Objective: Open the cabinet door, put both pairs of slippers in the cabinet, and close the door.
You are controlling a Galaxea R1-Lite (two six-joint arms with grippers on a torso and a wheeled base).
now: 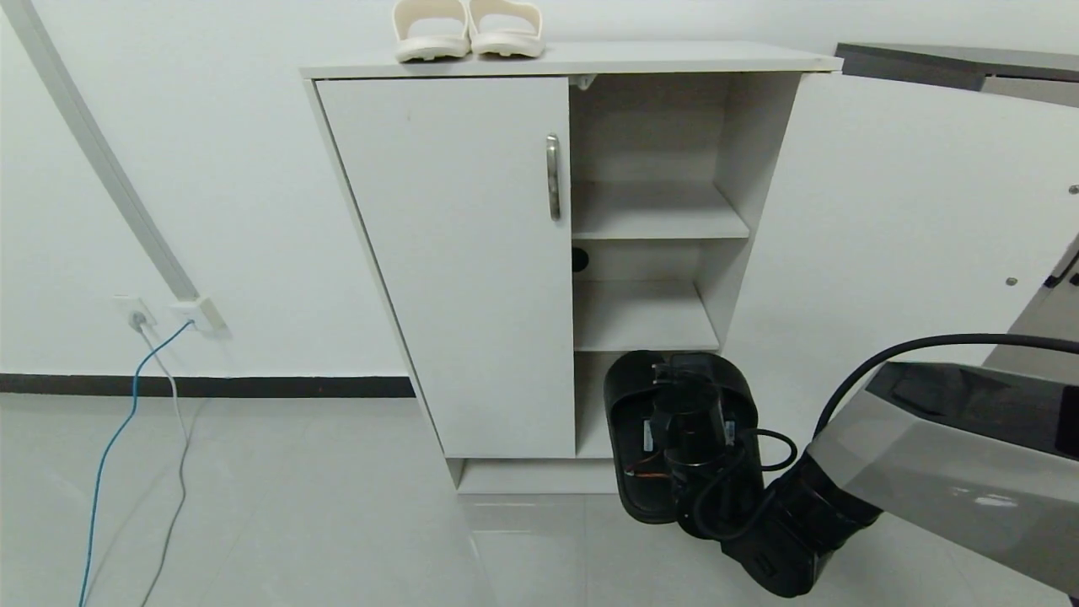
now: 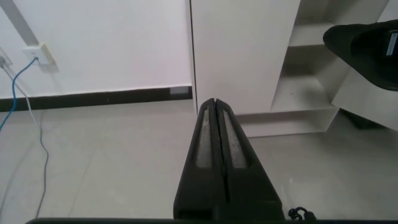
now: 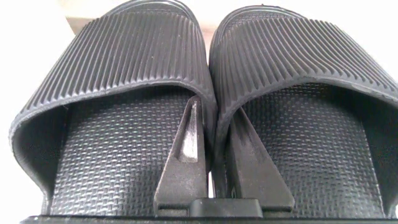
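Item 1, cabinet (image 1: 641,59): is standing against the wall, its right door (image 1: 885,253) swinging wide open, its left door (image 1: 447,270) sitting shut. Door-opening step is reading as done.

Item 2, black slippers (image 3: 124,93): pair is being carried side by side, toes pointing into the bottom compartment (image 1: 594,421), heels hanging out over the floor (image 1: 295,506). Placement is under way, not finished; whether the soles are touching the compartment floor cannot be told.

Item 3, right gripper (image 3: 214,124): is pinching nearly closed, one finger sitting inside each black slipper and squeezing the two touching inner walls together.

Item 4, cream slippers (image 1: 469,29): second pair is lying on the cabinet top, above the shut left door, untouched and awaiting its turn.

Item 5, left gripper (image 2: 214,106): is hovering above the floor in front of the cabinet, fingers pressing flat together, holding nothing.

Item 6, upper shelves (image 1: 657,211): are showing bare boards.

Outstanding, by judgement: releasing the black pair inside, fetching and stowing the cream pair, shutting the right door
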